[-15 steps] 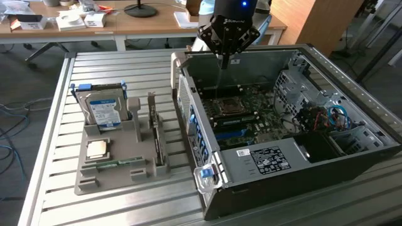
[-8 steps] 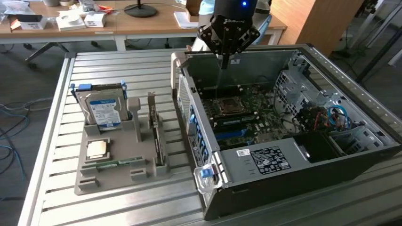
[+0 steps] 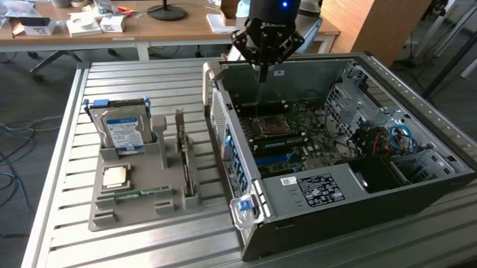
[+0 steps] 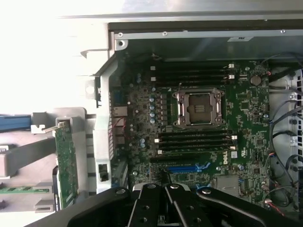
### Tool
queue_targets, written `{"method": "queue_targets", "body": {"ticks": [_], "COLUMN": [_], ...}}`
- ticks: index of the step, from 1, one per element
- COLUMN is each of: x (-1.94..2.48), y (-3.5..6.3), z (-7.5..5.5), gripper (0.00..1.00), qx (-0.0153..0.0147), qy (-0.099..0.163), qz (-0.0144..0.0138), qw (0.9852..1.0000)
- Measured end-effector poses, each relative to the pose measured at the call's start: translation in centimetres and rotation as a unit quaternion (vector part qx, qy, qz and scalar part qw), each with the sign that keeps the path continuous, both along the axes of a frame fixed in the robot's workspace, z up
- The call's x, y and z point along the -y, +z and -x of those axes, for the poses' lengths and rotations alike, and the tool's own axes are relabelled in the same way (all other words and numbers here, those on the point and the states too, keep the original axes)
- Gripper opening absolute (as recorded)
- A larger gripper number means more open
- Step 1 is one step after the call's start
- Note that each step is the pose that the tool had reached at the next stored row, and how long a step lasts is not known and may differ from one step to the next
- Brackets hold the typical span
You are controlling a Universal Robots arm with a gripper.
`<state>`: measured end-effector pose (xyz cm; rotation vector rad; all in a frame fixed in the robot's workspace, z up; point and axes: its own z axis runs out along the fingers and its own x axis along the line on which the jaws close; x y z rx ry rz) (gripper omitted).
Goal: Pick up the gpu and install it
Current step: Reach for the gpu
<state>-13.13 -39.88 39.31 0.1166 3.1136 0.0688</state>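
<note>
Hand (image 3: 262, 76) fully closed, holding nothing, upper centre of exterior view, above open computer case (image 3: 313, 72). Gpu (image 3: 182, 151) upright in grey holder (image 3: 134, 209), centre left, on slatted tabletop (image 3: 134, 78).

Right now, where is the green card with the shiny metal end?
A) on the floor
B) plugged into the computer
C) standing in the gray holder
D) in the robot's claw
C: the gpu stands on edge in the gray holder beside the computer case; the gripper hangs shut and empty above the case.
</note>
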Motion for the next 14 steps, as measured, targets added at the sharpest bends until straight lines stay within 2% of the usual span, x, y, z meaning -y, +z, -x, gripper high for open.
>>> {"method": "queue_targets", "body": {"ticks": [14], "x": [-0.01], "y": [-0.09], "z": [3.7], "gripper": [0.11], "qx": [0.0000], "qy": [-0.001], "qz": [0.0000], "qw": [1.0000]}}
